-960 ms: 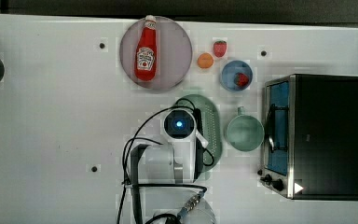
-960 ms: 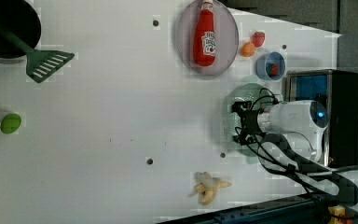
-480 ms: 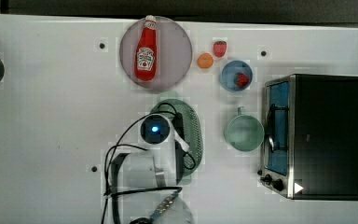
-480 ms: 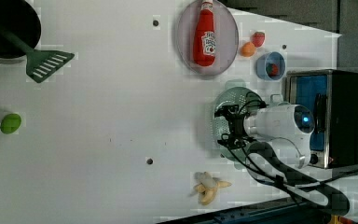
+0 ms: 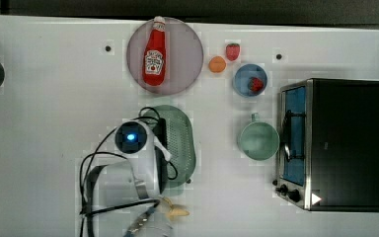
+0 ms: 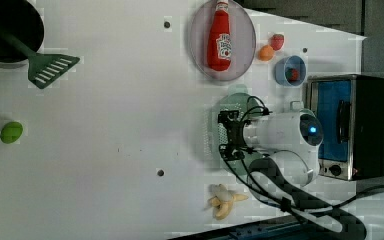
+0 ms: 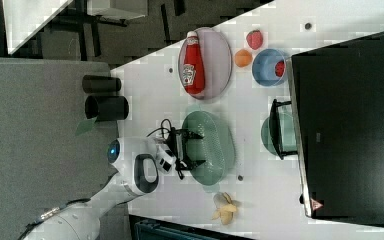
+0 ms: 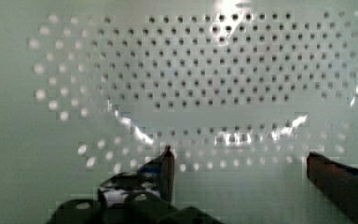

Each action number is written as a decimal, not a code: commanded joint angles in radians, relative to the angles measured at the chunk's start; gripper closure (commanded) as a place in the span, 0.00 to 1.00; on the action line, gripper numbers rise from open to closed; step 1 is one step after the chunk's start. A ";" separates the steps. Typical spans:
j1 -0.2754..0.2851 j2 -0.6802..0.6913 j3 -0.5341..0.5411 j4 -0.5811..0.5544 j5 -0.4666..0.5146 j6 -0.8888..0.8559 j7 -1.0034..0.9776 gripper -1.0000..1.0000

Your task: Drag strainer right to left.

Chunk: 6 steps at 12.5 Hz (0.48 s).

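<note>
Much bare table (image 5: pixel 54 123) (top view's left) beside strainer (image 5: pixel 182 143)

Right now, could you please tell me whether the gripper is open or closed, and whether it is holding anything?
Gripper: open, fingers spread wide inside the strainer, gripping nothing.

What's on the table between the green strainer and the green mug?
Nothing. In the top view, only bare white table lies between the strainer and the mug.
</note>
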 commanded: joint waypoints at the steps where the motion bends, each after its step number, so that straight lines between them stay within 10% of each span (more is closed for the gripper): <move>1: 0.071 0.026 0.017 0.062 0.078 -0.019 0.073 0.00; 6: 0.161 0.076 0.021 0.157 0.145 -0.053 0.095 0.00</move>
